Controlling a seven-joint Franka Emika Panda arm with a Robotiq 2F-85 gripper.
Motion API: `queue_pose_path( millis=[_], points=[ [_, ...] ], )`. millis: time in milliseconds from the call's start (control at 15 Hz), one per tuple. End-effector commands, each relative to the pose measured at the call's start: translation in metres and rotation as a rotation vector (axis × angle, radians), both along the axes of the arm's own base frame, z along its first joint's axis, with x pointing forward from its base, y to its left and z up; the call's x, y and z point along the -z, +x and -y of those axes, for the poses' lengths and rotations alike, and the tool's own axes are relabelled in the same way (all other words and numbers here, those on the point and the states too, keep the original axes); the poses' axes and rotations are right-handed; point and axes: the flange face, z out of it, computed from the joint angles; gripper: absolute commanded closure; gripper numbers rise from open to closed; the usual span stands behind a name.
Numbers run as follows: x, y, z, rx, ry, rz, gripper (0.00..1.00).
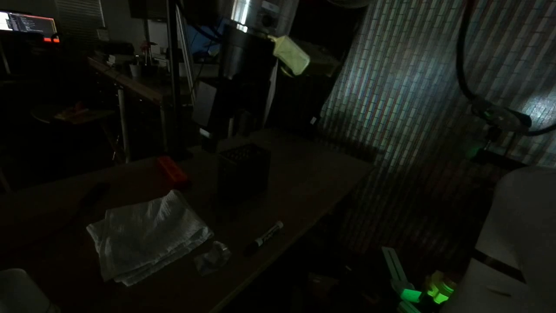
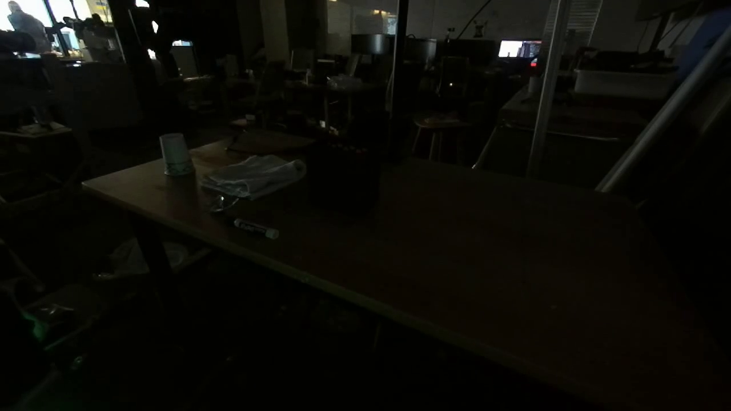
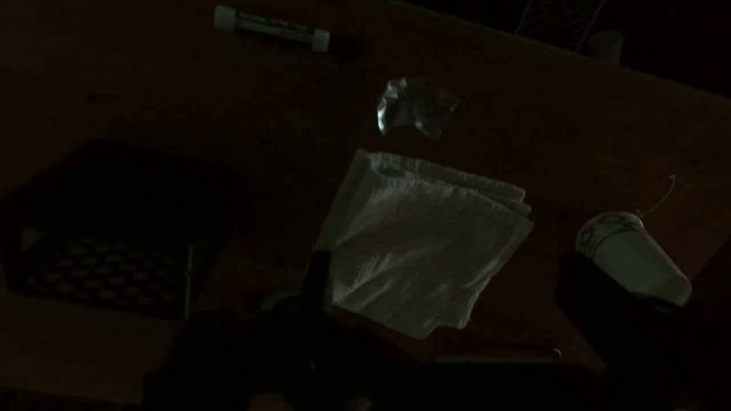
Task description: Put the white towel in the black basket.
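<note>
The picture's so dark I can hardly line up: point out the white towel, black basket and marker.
White towel (image 3: 420,245), wrist view: folded upper face.
Black basket (image 1: 243,177), in an exterior view: side wall.
Marker (image 3: 277,29), wrist view: barrel.

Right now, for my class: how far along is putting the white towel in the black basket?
Already done: no step of the transfer shows; the white towel lies folded on the table, outside the black basket.
In hand: nothing; the end effector is open in the wrist view, with the towel ungripped.
Left: grasping, lifting, carrying it across the gap to the basket, releasing.
</note>
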Motion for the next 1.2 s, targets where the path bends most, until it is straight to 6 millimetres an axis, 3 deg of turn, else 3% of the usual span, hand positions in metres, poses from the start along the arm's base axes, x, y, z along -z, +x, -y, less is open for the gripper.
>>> queue_pose_path(
  millis=[0,333,733,1133],
  points=[
    [-0.003,0.056,-0.031,-0.071,0.034,0.053,0.0],
    [0.033,0.117,-0.058,-0.151,0.04,0.047,0.0],
    [0.114,0.171,-0.085,-0.223,0.04,-0.015,0.0],
    [0.206,0.198,-0.095,-0.282,0.027,-0.105,0.0]
  ],
)
